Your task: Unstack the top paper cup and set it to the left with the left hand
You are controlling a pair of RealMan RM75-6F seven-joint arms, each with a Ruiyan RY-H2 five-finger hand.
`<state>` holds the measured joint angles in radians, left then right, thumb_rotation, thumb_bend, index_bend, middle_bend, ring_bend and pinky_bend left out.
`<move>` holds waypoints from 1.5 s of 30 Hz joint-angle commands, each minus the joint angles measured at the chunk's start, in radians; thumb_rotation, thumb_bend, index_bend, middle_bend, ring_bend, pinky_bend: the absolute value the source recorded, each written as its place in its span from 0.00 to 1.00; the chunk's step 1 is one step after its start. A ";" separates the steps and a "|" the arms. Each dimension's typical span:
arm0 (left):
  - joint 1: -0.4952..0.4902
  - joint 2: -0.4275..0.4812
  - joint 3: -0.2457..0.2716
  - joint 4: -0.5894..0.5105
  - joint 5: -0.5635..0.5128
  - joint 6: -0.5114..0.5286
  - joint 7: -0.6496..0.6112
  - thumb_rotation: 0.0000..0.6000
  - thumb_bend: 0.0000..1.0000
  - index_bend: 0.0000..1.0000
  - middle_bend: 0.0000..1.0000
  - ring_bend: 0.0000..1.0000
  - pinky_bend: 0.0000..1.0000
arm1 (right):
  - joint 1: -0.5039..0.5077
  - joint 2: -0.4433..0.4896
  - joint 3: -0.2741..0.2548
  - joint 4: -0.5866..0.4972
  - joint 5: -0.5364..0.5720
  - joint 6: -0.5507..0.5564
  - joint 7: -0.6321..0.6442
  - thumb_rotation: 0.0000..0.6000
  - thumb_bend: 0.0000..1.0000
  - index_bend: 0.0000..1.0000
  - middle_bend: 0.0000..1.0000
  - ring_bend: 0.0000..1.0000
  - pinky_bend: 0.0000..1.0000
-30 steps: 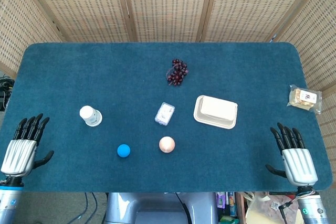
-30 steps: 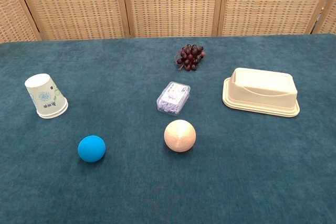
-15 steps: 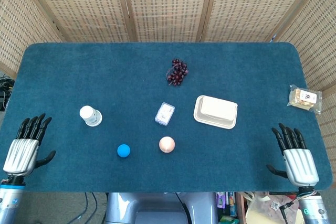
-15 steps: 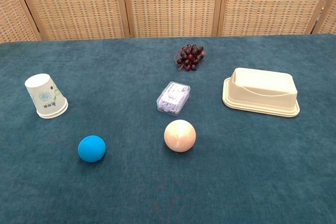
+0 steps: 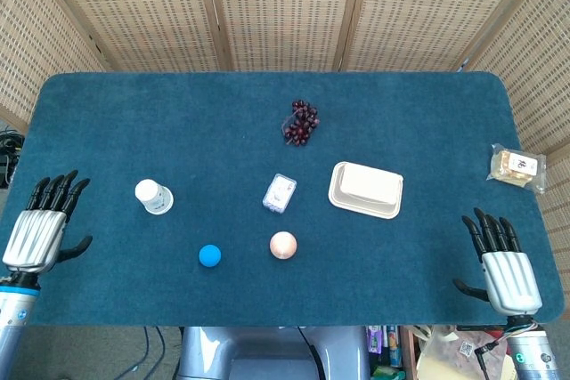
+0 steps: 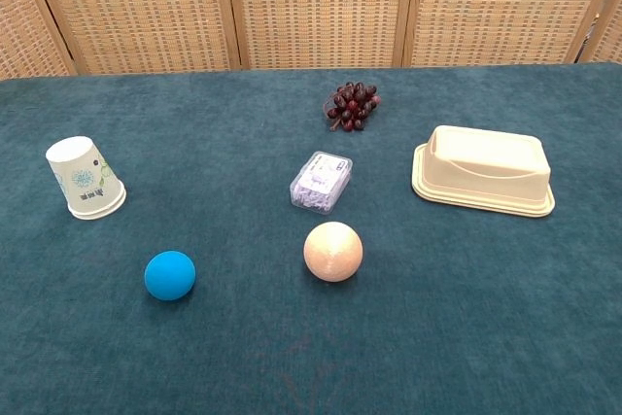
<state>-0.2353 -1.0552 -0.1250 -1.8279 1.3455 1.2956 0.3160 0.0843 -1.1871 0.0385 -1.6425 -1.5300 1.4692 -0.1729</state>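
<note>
An upside-down white paper cup stack point(image 5: 153, 197) point(image 6: 85, 178) with a printed pattern stands on the left part of the blue table; from these views I cannot tell how many cups are nested. My left hand point(image 5: 39, 231) hovers at the table's front left edge, fingers spread and empty, well to the left of the cups. At the front right edge my right hand point(image 5: 500, 260) is likewise spread and empty. Neither hand shows in the chest view.
A blue ball point(image 5: 209, 255) point(image 6: 169, 274) and a peach ball point(image 5: 282, 244) point(image 6: 332, 251) lie near the front. A small clear box point(image 5: 280, 192), a cream lidded tray point(image 5: 366, 190), dark grapes point(image 5: 301, 122) and a snack packet point(image 5: 517, 166) sit farther right and back.
My left hand drifted slightly forward, away from me, and rose a little. The right hand and all objects stayed put.
</note>
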 commanded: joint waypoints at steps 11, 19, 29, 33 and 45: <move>-0.252 0.121 -0.116 -0.080 -0.436 -0.290 0.163 1.00 0.25 0.26 0.00 0.00 0.00 | 0.004 -0.006 -0.001 0.005 0.004 -0.009 -0.004 1.00 0.09 0.00 0.00 0.00 0.00; -0.390 0.082 -0.107 -0.039 -0.688 -0.325 0.315 1.00 0.25 0.26 0.00 0.00 0.00 | 0.005 -0.005 0.003 0.009 0.011 -0.012 0.009 1.00 0.09 0.00 0.00 0.00 0.00; -0.540 0.019 -0.046 0.033 -0.907 -0.372 0.429 1.00 0.25 0.26 0.00 0.00 0.00 | 0.008 -0.007 0.004 0.017 0.018 -0.021 0.021 1.00 0.09 0.00 0.00 0.00 0.00; -0.573 -0.011 -0.029 0.057 -0.948 -0.380 0.448 1.00 0.25 0.26 0.00 0.00 0.00 | 0.009 -0.008 0.005 0.021 0.022 -0.024 0.022 1.00 0.09 0.00 0.00 0.00 0.00; -0.667 -0.121 0.027 0.124 -1.034 -0.364 0.496 1.00 0.25 0.26 0.00 0.00 0.00 | 0.010 -0.008 0.005 0.026 0.031 -0.030 0.032 1.00 0.09 0.00 0.00 0.00 0.00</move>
<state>-0.8982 -1.1720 -0.1014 -1.7072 0.3162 0.9330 0.8116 0.0941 -1.1948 0.0438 -1.6163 -1.4994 1.4394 -0.1405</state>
